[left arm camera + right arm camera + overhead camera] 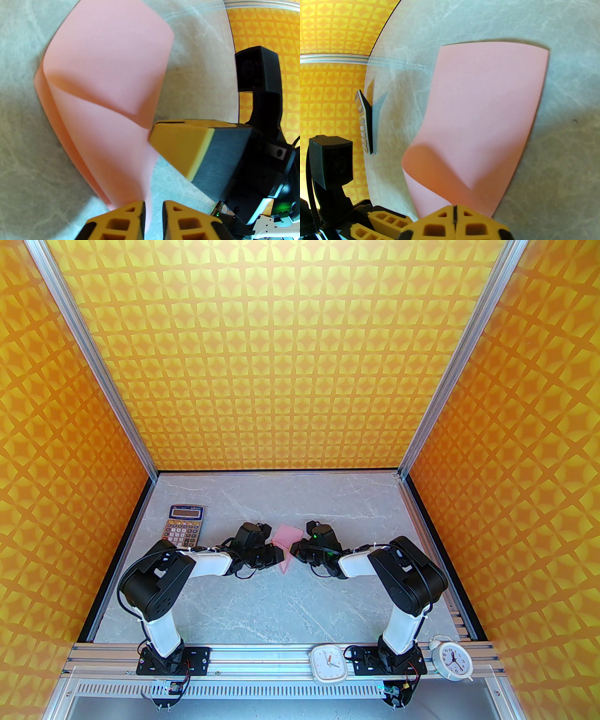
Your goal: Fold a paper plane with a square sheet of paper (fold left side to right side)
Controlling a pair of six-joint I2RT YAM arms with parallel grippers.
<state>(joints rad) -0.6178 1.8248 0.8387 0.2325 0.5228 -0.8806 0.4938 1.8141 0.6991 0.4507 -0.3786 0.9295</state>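
Note:
The square sheet of paper (289, 536) is pale pink and lies mid-table between my two grippers, loosely folded, with one flap curled up off the lower layer (105, 70). My left gripper (153, 211) stands narrowly open. The raised edge of the sheet runs down into the gap beside its left finger, and bare table shows in the rest of the gap. My right gripper (454, 211) is shut, its tip at the sheet's near edge (464, 192). In the left wrist view that tip (154, 131) touches the edge of the upper flap. I cannot tell whether it pinches paper.
An orange-keyed calculator (185, 523) lies at the left of the table, close to the left arm's elbow. Two white clocks (329, 663) (451, 658) sit on the near rail by the right arm's base. Orange patterned walls enclose the marble tabletop (281, 605).

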